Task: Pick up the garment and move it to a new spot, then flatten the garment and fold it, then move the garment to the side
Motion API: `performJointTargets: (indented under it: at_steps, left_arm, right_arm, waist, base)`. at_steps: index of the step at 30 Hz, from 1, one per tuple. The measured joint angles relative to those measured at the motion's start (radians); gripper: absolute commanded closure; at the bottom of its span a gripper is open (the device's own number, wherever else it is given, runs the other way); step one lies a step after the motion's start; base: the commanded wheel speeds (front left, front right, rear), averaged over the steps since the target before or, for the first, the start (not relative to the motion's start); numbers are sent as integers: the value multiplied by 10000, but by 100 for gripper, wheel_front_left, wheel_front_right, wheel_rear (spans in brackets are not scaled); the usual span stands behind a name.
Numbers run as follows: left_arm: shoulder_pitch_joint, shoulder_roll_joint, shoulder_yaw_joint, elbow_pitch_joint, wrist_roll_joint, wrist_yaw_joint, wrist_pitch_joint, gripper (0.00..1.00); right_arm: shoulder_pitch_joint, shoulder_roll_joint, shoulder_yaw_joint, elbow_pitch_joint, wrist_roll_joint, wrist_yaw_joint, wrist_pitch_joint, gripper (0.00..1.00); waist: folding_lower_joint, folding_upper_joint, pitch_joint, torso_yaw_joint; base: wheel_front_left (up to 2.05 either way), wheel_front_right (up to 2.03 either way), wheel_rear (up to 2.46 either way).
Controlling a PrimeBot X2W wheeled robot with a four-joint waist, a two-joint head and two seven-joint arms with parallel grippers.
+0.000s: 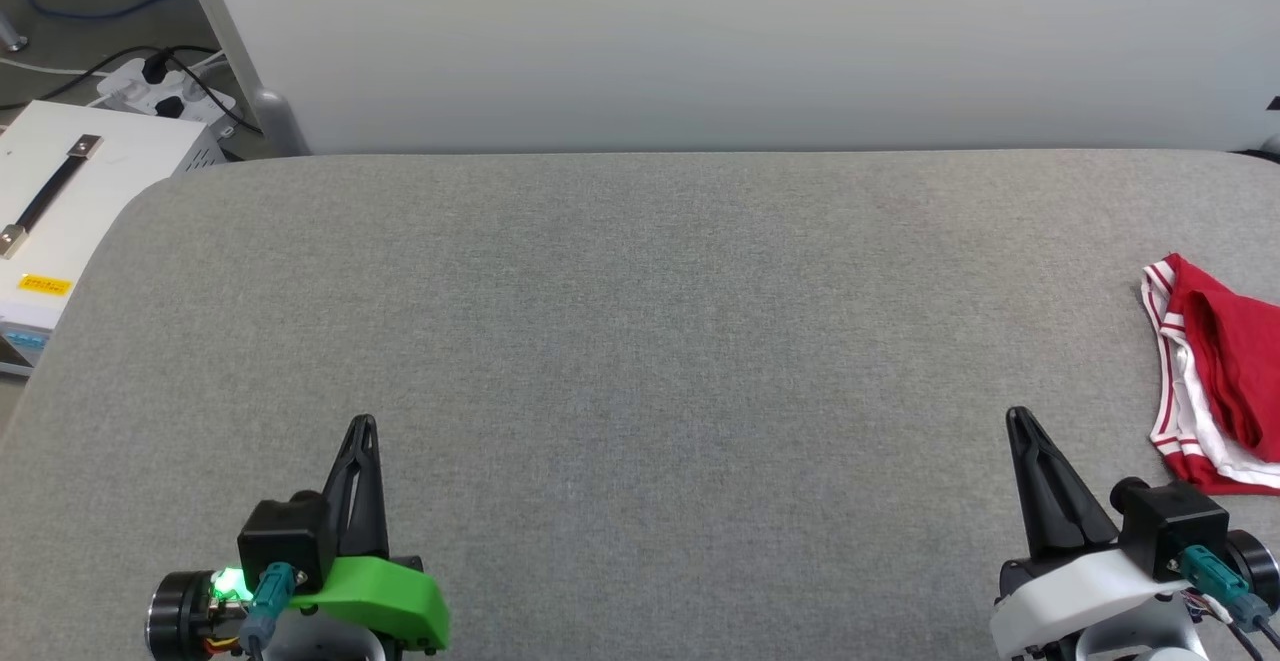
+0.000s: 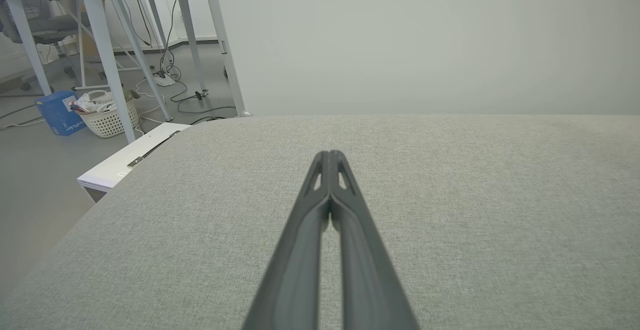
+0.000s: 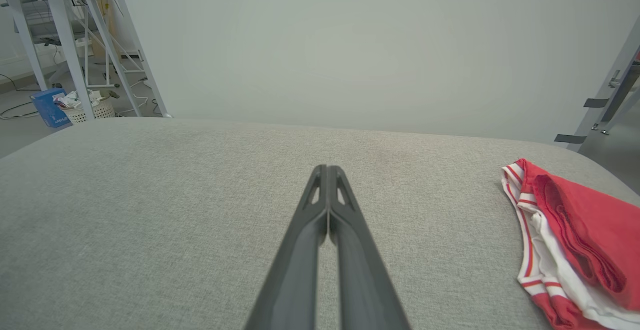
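Head view, folded garment [image 1: 1215,371] at right edge of grey table [image 1: 640,341], white box [image 1: 70,201] left

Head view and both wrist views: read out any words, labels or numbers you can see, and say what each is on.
Nothing here is legible.
The yellow label on the white box: dark print, too small to read.
The blue box on the floor: white lettering, too blurred to read.
The garment: no lettering shows on its folds.
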Motion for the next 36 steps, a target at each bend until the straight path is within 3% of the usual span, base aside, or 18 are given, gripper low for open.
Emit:
performJointTargets:
  at_steps: [36]
  left_arm:
    - [-71, -138, 88, -171, 280, -15, 727, 100]
  right_arm:
    - [-198, 79, -77, -6, -397, 0, 734, 100]
  waist:
    - [0, 0, -103, -14]
  base:
    - [0, 0, 0]
